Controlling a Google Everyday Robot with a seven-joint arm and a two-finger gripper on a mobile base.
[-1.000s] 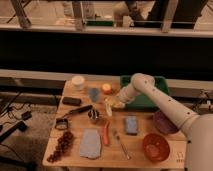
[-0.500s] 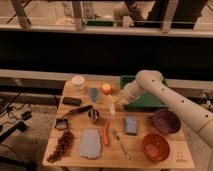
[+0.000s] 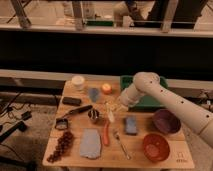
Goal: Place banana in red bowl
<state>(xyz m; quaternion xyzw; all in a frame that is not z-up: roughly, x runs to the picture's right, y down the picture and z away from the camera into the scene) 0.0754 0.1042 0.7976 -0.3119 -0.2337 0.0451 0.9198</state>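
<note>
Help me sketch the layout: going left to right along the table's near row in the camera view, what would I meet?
Near row: dark grapes → blue-grey cloth → orange-red stick → metal utensil → red bowl. The pincer hangs behind this row, mid-table, holding the banana.

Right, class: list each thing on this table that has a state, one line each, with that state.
Gripper: low over the table, holding the banana.
Banana: held in the gripper, outside both bowls.
Red bowl: upright, empty.
Purple bowl: upright, looks empty.
Cloth: spread flat.
</note>
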